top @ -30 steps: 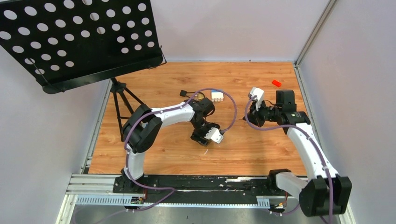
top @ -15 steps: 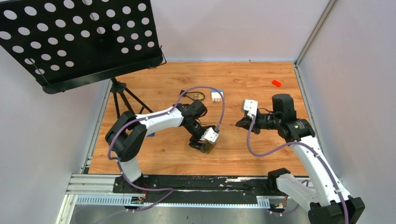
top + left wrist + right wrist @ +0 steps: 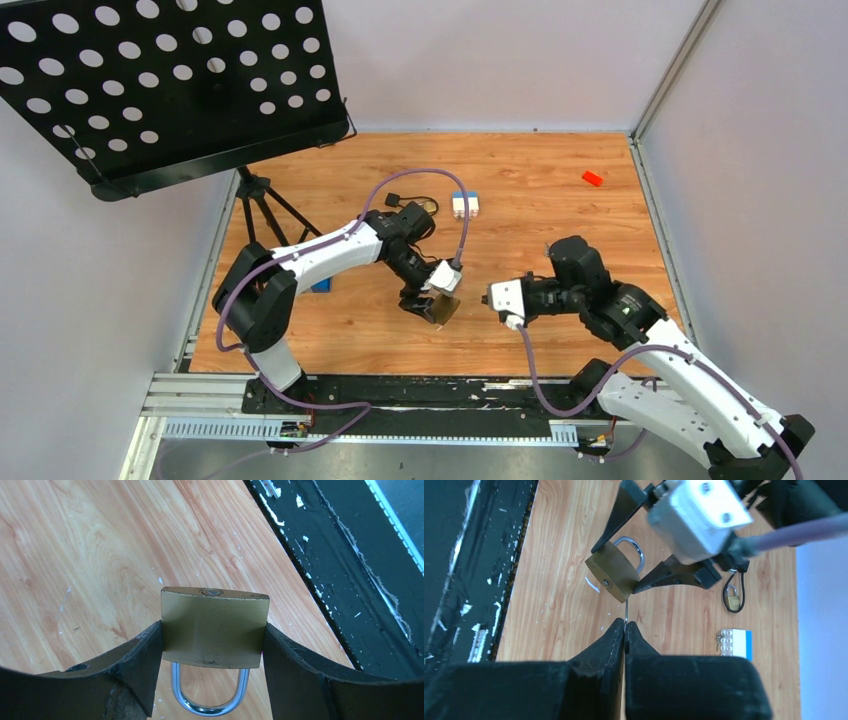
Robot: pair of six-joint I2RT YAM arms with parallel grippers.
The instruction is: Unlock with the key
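My left gripper (image 3: 213,630) is shut on a large brass padlock (image 3: 213,625), gripping its two sides above the wood. The keyhole (image 3: 210,592) faces away from the wrist and the steel shackle (image 3: 210,702) points back toward it. In the top view this padlock (image 3: 441,310) hangs at the table's middle front. My right gripper (image 3: 625,624) is shut on the key (image 3: 625,611), a thin grey blade sticking out of the fingertips. The blade's tip is close to the padlock's (image 3: 613,577) lower corner, just right of its keyhole (image 3: 608,583). The right gripper (image 3: 490,298) is just right of the padlock.
A small brass padlock (image 3: 734,600) on a black cable lies farther back. A white and blue block (image 3: 465,204) lies beside it. A red block (image 3: 592,178) is at the back right. A black music stand (image 3: 170,80) with a tripod (image 3: 262,215) fills the back left. A black rail (image 3: 430,390) runs along the front.
My right arm has swung left and forward, bringing the key up to the big padlock. My left gripper has risen with the padlock.
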